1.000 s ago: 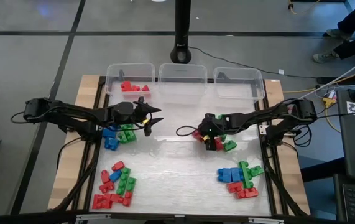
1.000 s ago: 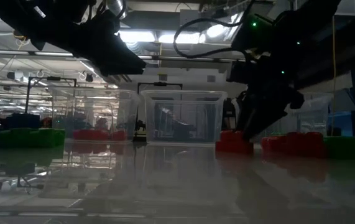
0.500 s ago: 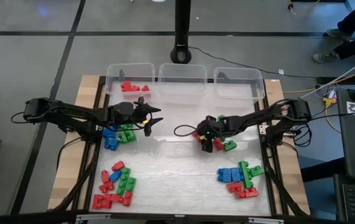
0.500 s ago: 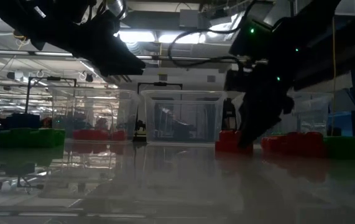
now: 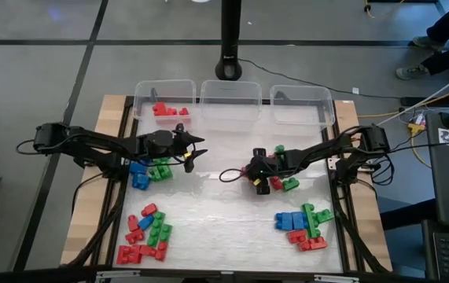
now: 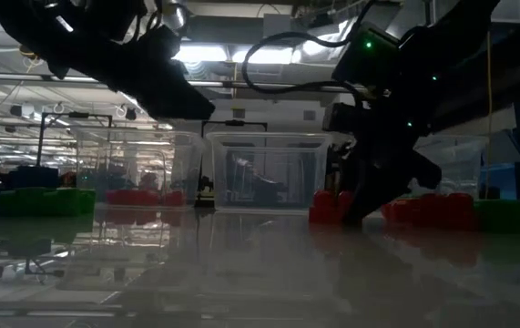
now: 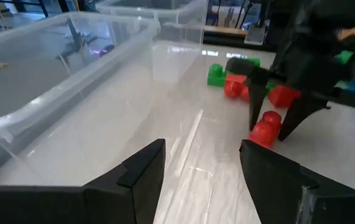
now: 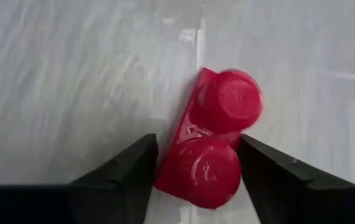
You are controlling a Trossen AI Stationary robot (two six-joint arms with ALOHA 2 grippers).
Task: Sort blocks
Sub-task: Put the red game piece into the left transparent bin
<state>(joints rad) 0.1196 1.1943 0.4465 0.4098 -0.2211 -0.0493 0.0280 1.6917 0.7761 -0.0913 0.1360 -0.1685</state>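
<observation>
Blocks lie in several heaps on the white table (image 5: pixel 224 216), and one red block (image 8: pixel 211 140) sits between the fingers (image 8: pixel 118 171) of the right gripper (image 5: pixel 255 174), which are closed against its two sides near the table's middle. Just beside it are more red blocks and a green block (image 5: pixel 290 185). The left gripper (image 5: pixel 193 149) hovers with its fingers apart and empty, near a blue and green heap (image 5: pixel 149 170). More red blocks (image 5: pixel 169 110) lie in the left clear bin (image 5: pixel 139 98).
</observation>
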